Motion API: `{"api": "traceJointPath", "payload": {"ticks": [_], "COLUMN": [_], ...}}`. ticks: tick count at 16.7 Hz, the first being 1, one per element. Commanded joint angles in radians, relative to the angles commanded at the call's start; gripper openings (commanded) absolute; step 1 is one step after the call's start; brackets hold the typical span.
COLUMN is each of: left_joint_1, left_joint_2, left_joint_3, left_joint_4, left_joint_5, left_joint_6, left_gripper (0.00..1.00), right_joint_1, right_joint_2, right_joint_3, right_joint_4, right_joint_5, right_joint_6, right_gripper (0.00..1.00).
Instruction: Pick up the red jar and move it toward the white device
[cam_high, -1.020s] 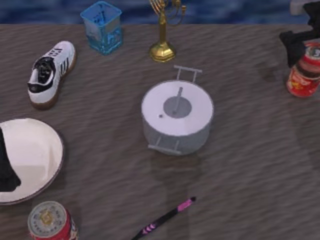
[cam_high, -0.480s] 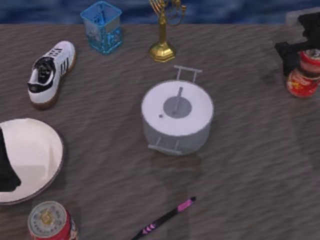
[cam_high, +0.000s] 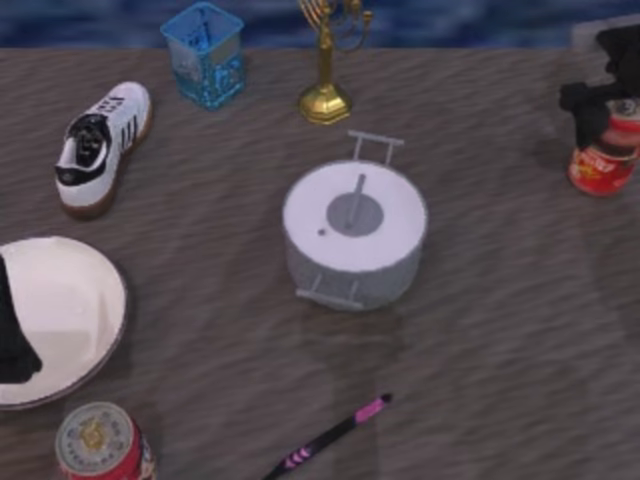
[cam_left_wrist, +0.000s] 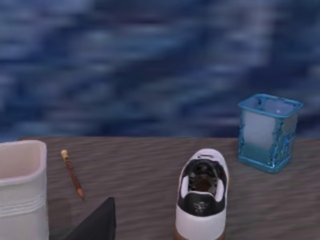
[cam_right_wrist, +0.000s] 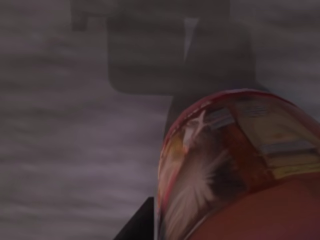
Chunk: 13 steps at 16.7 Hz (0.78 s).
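Observation:
The red jar (cam_high: 600, 167) stands at the table's far right edge, its red label with white-yellow marks filling the lower right of the right wrist view (cam_right_wrist: 235, 165). My right gripper (cam_high: 607, 112) is down over the jar's top, open, with one dark finger (cam_right_wrist: 139, 225) right beside the jar's side. The other finger is hidden. The white device (cam_high: 355, 235), a squat white-grey cylinder with a grey disc, a rod and two rail handles, sits at the table's middle, well left of the jar. My left gripper (cam_high: 10, 335) is parked over the white plate at the left edge, open.
A white plate (cam_high: 75, 300) and a red can with a silver top (cam_high: 100, 445) lie at the front left. A sneaker (cam_high: 100, 145), a blue cup (cam_high: 205, 55) and a gold candle holder (cam_high: 325, 95) stand at the back. A pink-tipped pen (cam_high: 330, 435) lies in front.
My right gripper has shifted slightly right and toward the back edge, settling over the jar. The jar has hardly moved. The left arm is still.

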Motion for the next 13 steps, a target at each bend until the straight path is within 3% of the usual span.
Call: {"api": "traceJointPath", "payload": {"ticks": [6, 13], "left_joint_1": [0.0, 0.0], "left_joint_2": [0.0, 0.0], "left_joint_3": [0.0, 0.0], "left_joint_4": [0.0, 0.0], "left_joint_5": [0.0, 0.0], "left_joint_6": [0.0, 0.0], "left_gripper": [1.0, 1.0], "right_joint_1": [0.0, 0.0], "right_joint_2": [0.0, 0.0], "right_joint_3": [0.0, 0.0], "right_joint_4": [0.0, 0.0], "right_joint_5": [0.0, 0.0], "right_joint_6": [0.0, 0.0], "right_gripper": [0.02, 0.0]}}
